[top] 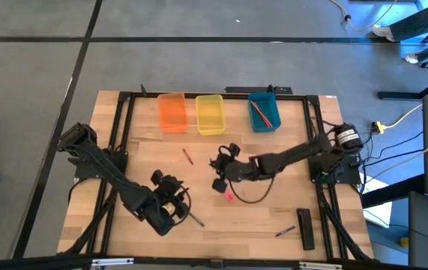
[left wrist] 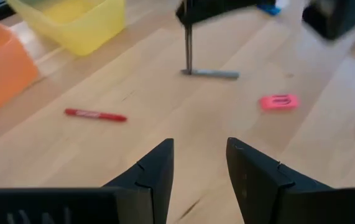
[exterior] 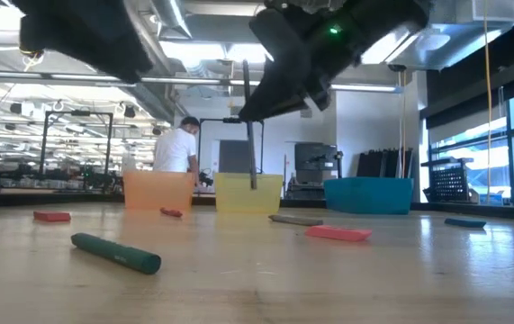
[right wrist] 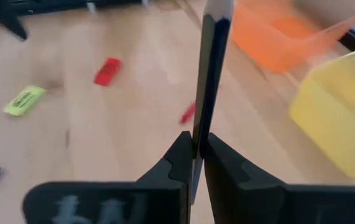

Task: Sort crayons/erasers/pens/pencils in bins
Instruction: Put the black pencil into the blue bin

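The right tool [right wrist: 196, 152] pinches a thin dark stick [right wrist: 209, 68] upright above the middle of the surface [top: 273, 217], likely on its way to the teal bin at the back right. The left tool [left wrist: 199, 158] hovers open and empty near the front, well clear of the pink eraser [left wrist: 278, 101] and red crayon [left wrist: 95, 114] lying flat.

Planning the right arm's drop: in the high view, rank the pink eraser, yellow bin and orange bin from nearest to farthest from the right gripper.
From the right gripper:
1. Pink eraser, just toward the table's front.
2. Yellow bin, at the back.
3. Orange bin, back and farther toward the left arm's side.
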Controlling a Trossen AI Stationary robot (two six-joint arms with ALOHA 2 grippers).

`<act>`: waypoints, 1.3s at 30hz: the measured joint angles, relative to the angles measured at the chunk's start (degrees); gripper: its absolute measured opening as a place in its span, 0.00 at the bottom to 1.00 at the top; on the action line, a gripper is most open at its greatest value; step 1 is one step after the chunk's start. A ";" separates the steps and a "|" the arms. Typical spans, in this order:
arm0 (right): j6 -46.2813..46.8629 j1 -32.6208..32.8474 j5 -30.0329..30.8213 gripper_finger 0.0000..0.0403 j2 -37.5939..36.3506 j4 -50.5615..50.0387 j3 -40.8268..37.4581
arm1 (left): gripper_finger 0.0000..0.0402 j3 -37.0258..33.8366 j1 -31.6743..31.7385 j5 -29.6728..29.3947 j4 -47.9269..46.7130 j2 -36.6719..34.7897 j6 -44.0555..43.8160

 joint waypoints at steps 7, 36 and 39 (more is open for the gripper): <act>-2.17 -5.51 -5.15 0.08 -0.24 -27.29 17.87 | 0.35 -0.03 2.88 4.48 -2.30 -0.02 3.12; -10.05 -46.84 -18.50 0.08 -0.18 -54.45 21.29 | 0.35 -0.11 -0.55 4.11 3.73 -0.02 9.25; -11.24 -49.48 -18.65 0.08 -0.18 -55.59 17.96 | 0.35 -0.11 -0.75 0.72 3.79 -0.02 9.26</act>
